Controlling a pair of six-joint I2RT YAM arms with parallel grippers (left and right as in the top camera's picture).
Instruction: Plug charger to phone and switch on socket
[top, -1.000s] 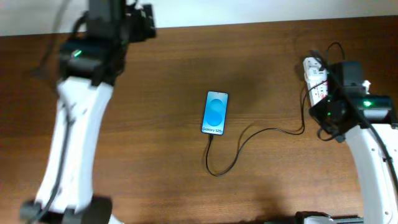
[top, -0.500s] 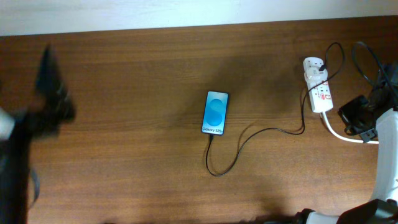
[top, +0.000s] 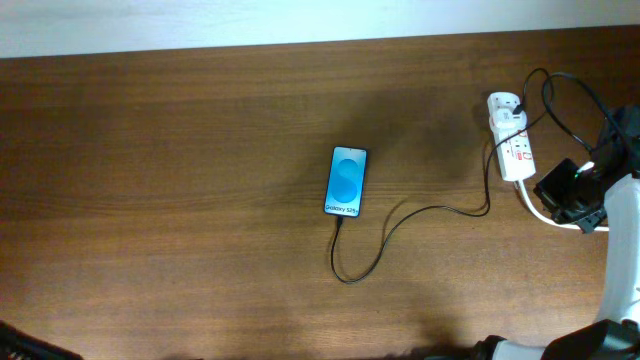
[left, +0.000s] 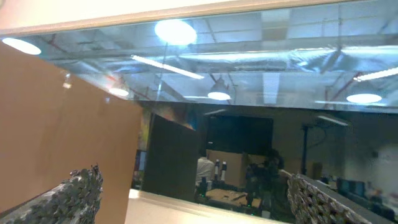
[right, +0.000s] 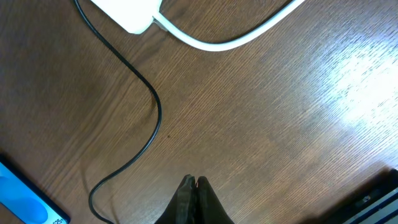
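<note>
Right pincer (right: 194, 185): fingers were pressed together, empty, over bare counter (top: 180, 200) beside socket (top: 510, 148). Left pincer (left: 193, 179): fingers stood wide apart, empty, aimed at ceiling. Phone (top: 346, 181): lay flat mid-counter, screen lit. Charger (top: 400, 222): tip met phone's lower edge; cable looped, ran right to socket. Switch position could not be told.
</note>
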